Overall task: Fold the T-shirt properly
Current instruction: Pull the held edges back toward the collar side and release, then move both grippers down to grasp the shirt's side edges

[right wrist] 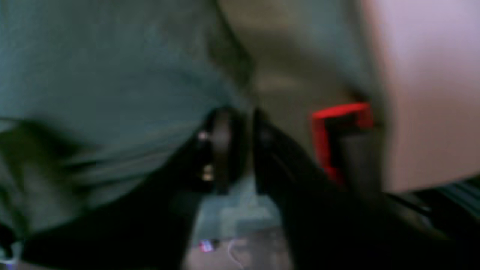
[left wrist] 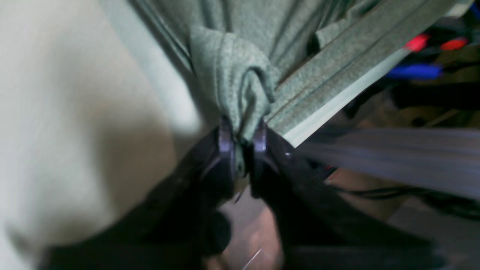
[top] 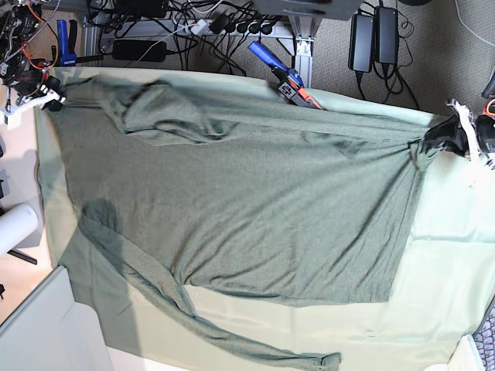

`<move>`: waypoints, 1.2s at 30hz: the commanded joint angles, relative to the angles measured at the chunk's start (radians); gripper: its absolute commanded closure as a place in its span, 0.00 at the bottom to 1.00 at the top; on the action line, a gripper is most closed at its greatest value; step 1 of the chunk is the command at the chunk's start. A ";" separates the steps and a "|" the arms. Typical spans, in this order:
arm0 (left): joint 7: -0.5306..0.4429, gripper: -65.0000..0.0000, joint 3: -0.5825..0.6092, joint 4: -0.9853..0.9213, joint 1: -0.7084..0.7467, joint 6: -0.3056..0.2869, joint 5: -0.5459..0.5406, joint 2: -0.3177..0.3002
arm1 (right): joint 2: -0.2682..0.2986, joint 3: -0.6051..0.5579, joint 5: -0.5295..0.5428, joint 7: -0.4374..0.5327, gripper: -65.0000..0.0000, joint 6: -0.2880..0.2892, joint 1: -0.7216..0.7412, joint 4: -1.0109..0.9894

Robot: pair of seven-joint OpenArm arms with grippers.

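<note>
The dark grey-green T-shirt [top: 232, 193] lies spread flat over the pale mint sheet [top: 448, 270], stretched between both arms. One long sleeve [top: 193, 317] trails toward the front edge, and the other [top: 166, 112] is folded over at the back left. My left gripper [top: 430, 145] is at the right edge. In its wrist view, a bunched corner of the T-shirt [left wrist: 232, 67] sits pinched in the left gripper [left wrist: 242, 137]. My right gripper [top: 51, 98] is at the back-left corner. The right wrist view is blurred: the right gripper [right wrist: 240, 120] meets the T-shirt [right wrist: 93, 75], and its grip is unclear.
Behind the table's back edge lie cables, power bricks [top: 375, 39] and a blue-handled tool [top: 271, 62]. A white roll [top: 15, 224] sits off the left side. A red-and-black part [right wrist: 337, 123] shows close beside the right fingers.
</note>
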 commanded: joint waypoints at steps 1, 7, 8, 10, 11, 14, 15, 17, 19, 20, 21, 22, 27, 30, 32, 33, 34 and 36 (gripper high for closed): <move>-0.011 0.81 -0.016 0.009 -0.001 0.010 0.017 -0.029 | 0.037 0.019 -0.018 0.028 0.73 -0.009 0.002 0.011; -0.025 0.71 -0.016 0.009 -0.002 0.010 0.021 -0.029 | 0.038 0.019 -0.047 0.055 0.62 -0.009 0.002 0.011; -0.026 0.71 -0.016 0.009 -0.002 0.010 0.021 -0.029 | 0.038 0.019 -0.047 0.056 0.62 -0.009 0.002 0.011; -0.027 0.71 -0.016 0.009 -0.002 0.010 0.021 -0.029 | 0.038 0.019 -0.047 0.059 0.62 -0.009 0.002 0.011; -0.027 0.71 -0.016 0.009 -0.002 0.010 0.021 -0.029 | 0.038 0.019 -0.047 0.061 0.62 -0.009 0.002 0.011; -0.027 0.71 -0.016 0.009 -0.003 0.010 0.021 -0.029 | 0.038 0.019 -0.047 0.069 0.62 -0.009 0.003 0.011; -0.027 0.66 -0.016 0.009 -0.005 0.010 0.021 -0.029 | 0.038 0.019 -0.047 0.069 0.60 -0.009 0.003 0.011; -0.036 0.57 -0.019 0.009 -0.006 0.010 0.021 -0.029 | 0.038 0.019 -0.047 0.069 0.50 -0.009 0.003 0.011; -0.049 0.53 -0.030 0.009 -0.006 0.010 0.021 -0.029 | 0.038 0.019 -0.047 0.070 0.37 -0.009 0.003 0.011; -0.052 0.53 -0.040 0.009 -0.006 0.010 0.021 -0.029 | 0.039 0.020 -0.047 0.073 0.33 -0.009 0.003 0.011; -0.056 0.53 -0.051 0.009 -0.008 0.010 0.020 -0.029 | 0.039 0.021 -0.047 0.073 0.33 -0.010 0.003 0.012; -0.061 0.53 -0.068 0.010 -0.008 0.010 0.018 -0.029 | 0.039 0.025 -0.047 0.073 0.33 -0.010 0.006 0.014; -0.064 0.53 -0.195 0.010 -0.026 0.010 -0.052 -0.029 | 0.039 0.103 -0.046 0.073 0.33 -0.010 0.005 0.079; -0.040 0.53 -0.249 0.026 -0.035 0.010 -0.157 -0.029 | 0.039 0.177 -0.043 0.076 0.33 -0.010 0.011 0.145; -0.041 0.53 -0.250 0.060 -0.035 0.010 -0.158 -0.028 | 0.044 0.210 -0.043 0.076 0.33 -0.010 0.033 0.172; -0.040 0.53 -0.250 0.076 -0.035 0.010 -0.158 -0.028 | 0.050 0.215 -0.044 0.076 0.33 -0.010 0.048 0.175; -0.041 0.53 -0.250 0.093 -0.035 0.010 -0.159 -0.028 | 0.057 0.215 -0.044 0.076 0.33 -0.010 0.065 0.173; -0.040 0.53 -0.250 0.134 -0.035 0.010 -0.158 -0.028 | 0.060 0.215 -0.043 0.079 0.33 -0.010 0.113 0.167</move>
